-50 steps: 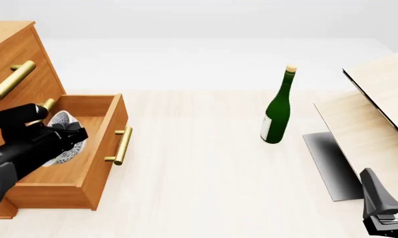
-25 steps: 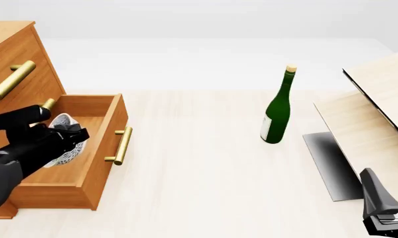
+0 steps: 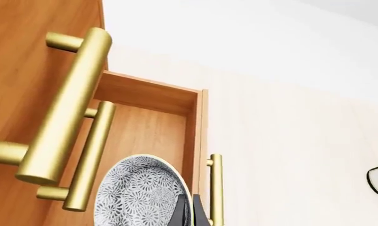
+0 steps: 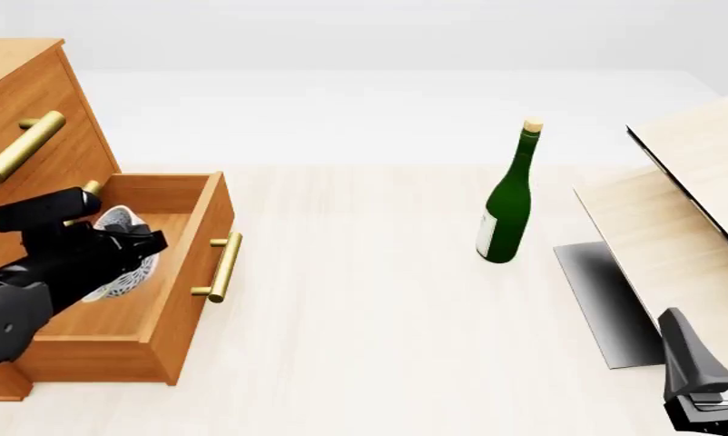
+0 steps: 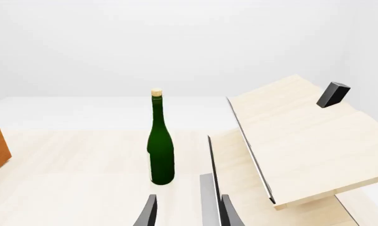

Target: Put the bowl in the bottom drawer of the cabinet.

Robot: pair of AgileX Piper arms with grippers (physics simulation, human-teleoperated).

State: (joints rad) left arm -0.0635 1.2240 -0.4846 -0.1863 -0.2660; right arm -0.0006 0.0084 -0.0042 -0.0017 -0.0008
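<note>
bowl gripped on rim by left tool, tilted over open bottom drawer, right tool open

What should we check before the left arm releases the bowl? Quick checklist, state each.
1. Bottom drawer pulled open: ok.
2. Bowl over the drawer interior, inside its walls: ok.
3. Bowl resting on drawer floor: cannot tell; it looks tilted on edge.
4. Left gripper hold on bowl: cannot tell, fingers mostly hidden.
5. Upper handle clear of the arm's retreat: cannot tell, it sits close.
6. Right gripper away from the cabinet: ok.
</note>
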